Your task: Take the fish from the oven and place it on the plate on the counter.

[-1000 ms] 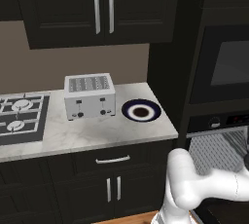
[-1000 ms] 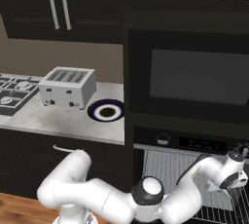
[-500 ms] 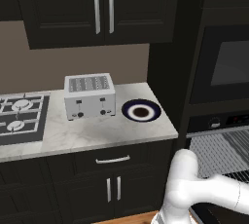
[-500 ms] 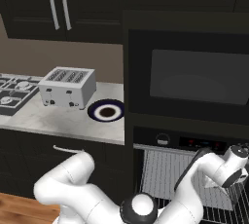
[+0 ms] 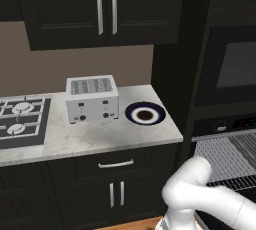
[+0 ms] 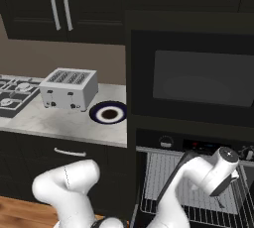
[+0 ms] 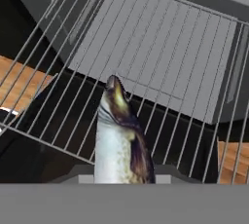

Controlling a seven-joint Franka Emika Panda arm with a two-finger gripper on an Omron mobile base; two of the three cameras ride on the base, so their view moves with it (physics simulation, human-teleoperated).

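Over the last second I have watched the arm rise on the right of the open oven [image 6: 198, 172]: in the right base view its wrist now sits higher against the control strip than it did, with the claw [image 6: 218, 203] hanging below it over the pulled-out wire rack [image 6: 168, 172]. From the hand camera the fish [image 7: 119, 140] fills the lower middle, head pointing away from me, its tail end lost at the bottom edge right where the fingers would be, and the rack [image 7: 160, 62] lies behind it with dark gaps showing beneath. I judge the claw is part-way shut on the fish and has it lifted clear of the wires, though I cannot see the fingertips themselves. That would mean the pick is done and the carry is next. The plate [image 5: 145, 113] waits on the worktop [image 5: 90, 139] to the left of the oven, just right of the toaster [image 5: 92, 99], with nothing on it. I will need to back the fish out past the oven's edge and swing left, keeping the grip steady so it doesn't slip.
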